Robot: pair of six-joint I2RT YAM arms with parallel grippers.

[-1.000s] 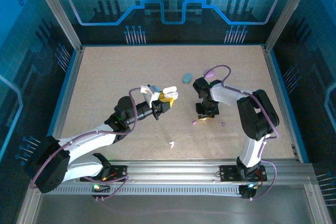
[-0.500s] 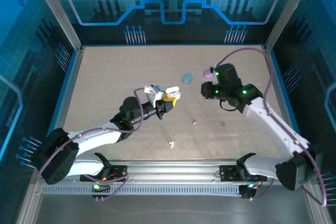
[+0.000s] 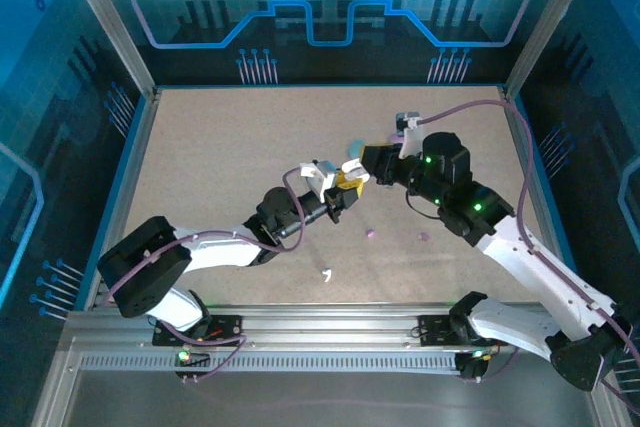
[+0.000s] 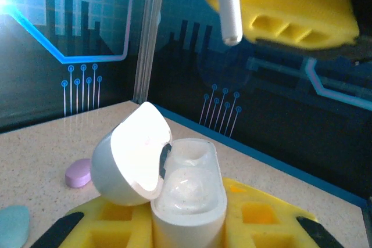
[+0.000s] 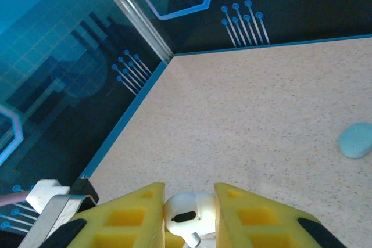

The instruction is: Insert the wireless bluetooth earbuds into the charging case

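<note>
A speckled beige table (image 3: pixel 220 137) fills mid-frame. Blue circuit-patterned walls (image 3: pixel 320 7) enclose it, with aluminium posts (image 3: pixel 105 17) at the upper corners.

Left pincer (image 4: pixel 189 222) grips open white case (image 4: pixel 187 193); white earbud (image 4: pixel 228 10) hangs above it.
</note>
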